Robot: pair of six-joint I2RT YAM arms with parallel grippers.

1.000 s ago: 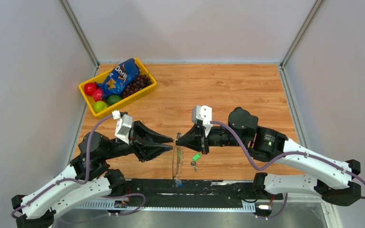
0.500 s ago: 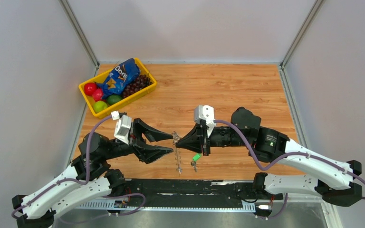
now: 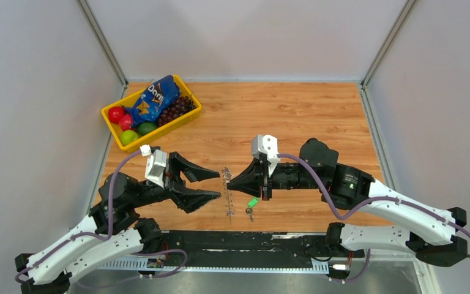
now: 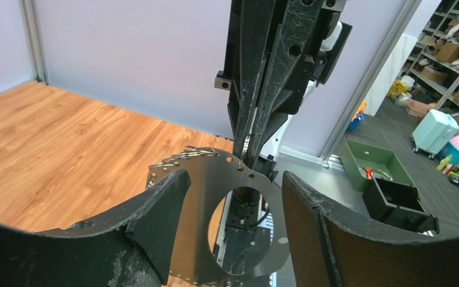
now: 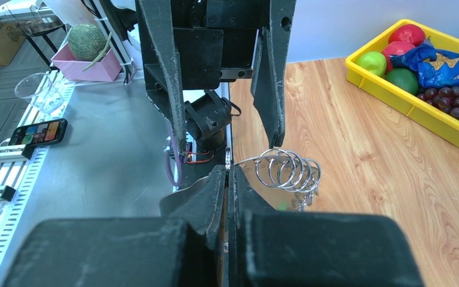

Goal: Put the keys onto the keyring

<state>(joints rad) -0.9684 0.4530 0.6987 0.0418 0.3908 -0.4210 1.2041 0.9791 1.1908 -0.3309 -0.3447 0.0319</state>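
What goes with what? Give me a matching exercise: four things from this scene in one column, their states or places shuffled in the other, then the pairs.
1. left gripper
2. right gripper
3. keys
4. yellow tray

a. far-left corner of the table
b. open, holding nothing
c. lying on the table
d. shut on the keyring

Pairs: 1-b; 2-d; 3-c; 4-a
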